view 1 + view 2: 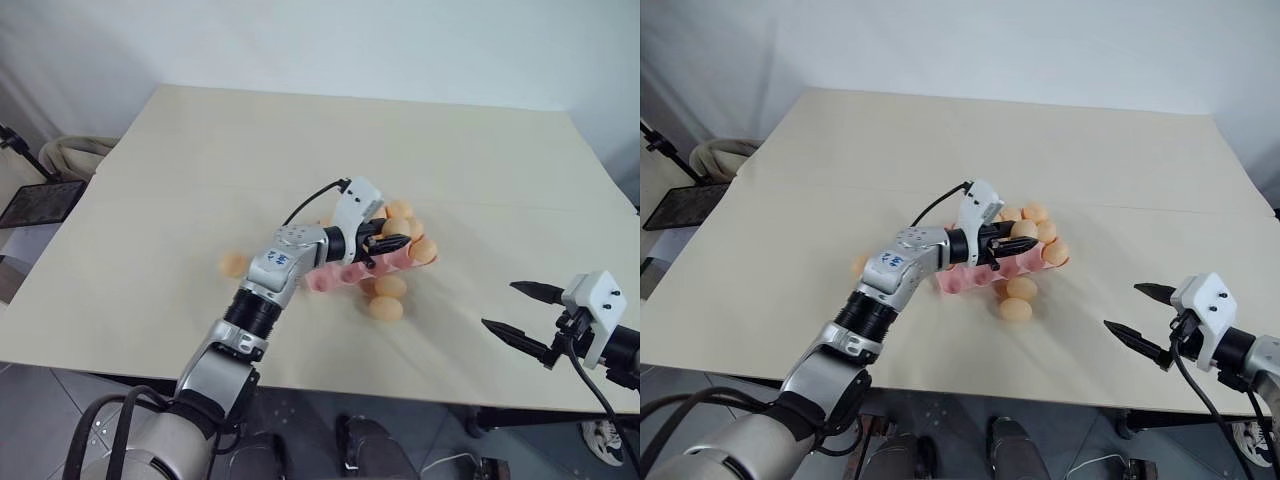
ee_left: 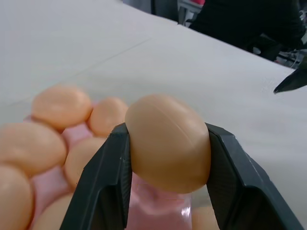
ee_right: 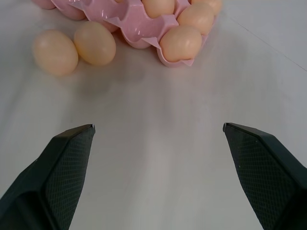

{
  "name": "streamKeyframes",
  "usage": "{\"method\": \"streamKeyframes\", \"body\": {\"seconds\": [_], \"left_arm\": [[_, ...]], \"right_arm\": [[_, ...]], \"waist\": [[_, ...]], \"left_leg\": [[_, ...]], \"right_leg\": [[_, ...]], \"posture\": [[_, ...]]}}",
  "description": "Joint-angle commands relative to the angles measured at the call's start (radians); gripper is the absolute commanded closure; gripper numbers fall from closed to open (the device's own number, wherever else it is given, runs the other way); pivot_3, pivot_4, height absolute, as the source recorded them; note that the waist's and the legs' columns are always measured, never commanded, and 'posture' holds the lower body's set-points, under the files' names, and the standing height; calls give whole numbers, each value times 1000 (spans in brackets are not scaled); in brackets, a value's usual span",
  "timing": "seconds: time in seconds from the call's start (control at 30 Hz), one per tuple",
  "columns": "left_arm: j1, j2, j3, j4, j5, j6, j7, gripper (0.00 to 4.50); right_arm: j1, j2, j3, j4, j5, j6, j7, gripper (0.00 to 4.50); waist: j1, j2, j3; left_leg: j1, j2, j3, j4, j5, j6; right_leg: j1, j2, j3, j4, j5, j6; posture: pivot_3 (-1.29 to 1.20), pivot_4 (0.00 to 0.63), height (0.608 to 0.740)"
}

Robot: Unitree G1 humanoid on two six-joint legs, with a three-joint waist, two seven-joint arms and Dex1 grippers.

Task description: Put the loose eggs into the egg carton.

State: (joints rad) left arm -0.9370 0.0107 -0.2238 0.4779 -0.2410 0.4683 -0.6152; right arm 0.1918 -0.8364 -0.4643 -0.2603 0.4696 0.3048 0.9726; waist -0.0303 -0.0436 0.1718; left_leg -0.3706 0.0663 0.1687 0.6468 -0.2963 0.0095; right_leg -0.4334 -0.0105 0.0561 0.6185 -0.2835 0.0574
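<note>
Left wrist view has the left gripper (image 2: pixel 168 148) clamped on one smooth pale-orange egg (image 2: pixel 168 143) just above the pink egg carton (image 1: pixel 975 278), probably to drop it into a free cup. Two loose eggs (image 3: pixel 74 48) lie just beside the carton's near edge. Well apart from the carton, the right gripper (image 3: pixel 158 129) waits with fingers spread, empty.
</note>
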Motion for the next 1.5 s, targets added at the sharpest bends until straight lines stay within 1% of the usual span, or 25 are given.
{"method": "streamKeyframes", "body": {"seconds": [0.03, 0.27, 0.53, 0.6, 0.63, 0.73, 0.8, 0.83, 1.03, 1.1, 1.2, 1.33, 1.47, 1.5], "left_arm": [[-52, -24, 3, 68, 33, -54, -13, 2707], [-91, -54, -2, 169, 76, -99, -32, 2707], [-115, -85, 12, 218, 104, -113, -46, 2707], [-114, -87, 12, 220, 111, -105, -44, 2056], [-112, -88, 11, 218, 113, -98, -45, 1881], [-107, -87, 12, 205, 117, -86, -51, 851], [-99, -85, 12, 190, 117, -80, -55, 262], [-94, -85, 13, 179, 116, -76, -55, 57], [-68, -77, 31, 117, 98, -81, -68, 57], [-41, -68, 41, 52, 77, -95, -94, 57], [13, -46, 35, -73, 51, -87, -142, 57], [93, -9, 0, -258, 31, 3, -169, 57], [157, 35, -7, -423, -1, 92, -177, 57], [189, 56, -1, -491, -20, 106, -185, 57]], "right_arm": [[7, 13, -41, -37, 15, -20, -14, 0], [27, 23, -51, -55, 14, -17, -23, 0], [40, 27, -54, -67, 14, -15, -36, 0], [42, 27, -55, -69, 13, -16, -38, 0], [43, 27, -56, -68, 13, -17, -38, 0], [41, 24, -56, -65, 13, -18, -39, 0], [37, 22, -53, -63, 13, -18, -38, 0], [36, 21, -53, -61, 13, -19, -37, 0], [26, 15, -51, -52, 13, -20, -30, 0], [23, 14, -52, -50, 12, -21, -27, 0], [21, 12, -53, -47, 12, -21, -24, 0], [18, 11, -52, -47, 11, -16, -23, 0], [17, 11, -52, -47, 11, -14, -24, 0], [17, 12, -51, -48, 11, -14, -24, 0]], "waist": [[1, 0, 0], [2, 0, 0], [2, 1, 0], [2, 1, 0], [2, 0, 0], [2, 1, 0], [2, 1, 0], [1, 1, 0], [1, 1, 0], [1, 1, 0], [0, 1, 0], [2, 1, 1], [1, 1, 1], [0, 1, 1]], "left_leg": [[0, 0, 0, 0, 0, 0], [-2, 0, 1, 1, 0, 0], [-2, -1, 1, 1, -1, 1], [-2, -1, 1, 1, -1, 1], [-2, -1, 1, 1, -1, 1], [-2, -1, 1, 1, -1, 1], [-2, -1, 1, 1, -1, 1], [-2, -1, 1, 2, -1, 1], [-1, -1, 1, 2, 0, 0], [-1, -1, 1, 2, 0, 0], [-1, 0, 1, 1, 0, -1], [0, 0, 1, 2, 1, -2], [1, 0, 1, 3, 2, -1], [1, 0, 1, 4, 2, -1]], "right_leg": [[0, 0, 0, 0, 0, 0], [-2, 0, 0, 1, -1, 0], [-2, 0, 0, 1, -1, 0], [-3, 0, 0, 1, -1, 0], [-3, 0, 0, 2, -1, 0], [-3, 0, 0, 2, -1, 0], [-2, 0, 0, 2, -1, 0], [-2, 0, 0, 2, -1, 1], [-2, 0, 0, 4, -1, 1], [-2, 0, 0, 4, -1, 1], [-3, 0, 0, 4, -1, 1], [-2, 0, 0, 6, -1, 0], [-1, 0, 1, 7, -1, 0], [0, 0, 1, 7, -1, 0]], "posture": [[0, 150, 740], [0, 150, 740], [0, 150, 740], [0, 150, 740], [0, 150, 740], [0, 150, 740], [0, 150, 740], [0, 150, 740], [0, 150, 740], [0, 150, 740], [0, 150, 740], [0, 150, 740], [0, 150, 740], [0, 150, 740]]}}
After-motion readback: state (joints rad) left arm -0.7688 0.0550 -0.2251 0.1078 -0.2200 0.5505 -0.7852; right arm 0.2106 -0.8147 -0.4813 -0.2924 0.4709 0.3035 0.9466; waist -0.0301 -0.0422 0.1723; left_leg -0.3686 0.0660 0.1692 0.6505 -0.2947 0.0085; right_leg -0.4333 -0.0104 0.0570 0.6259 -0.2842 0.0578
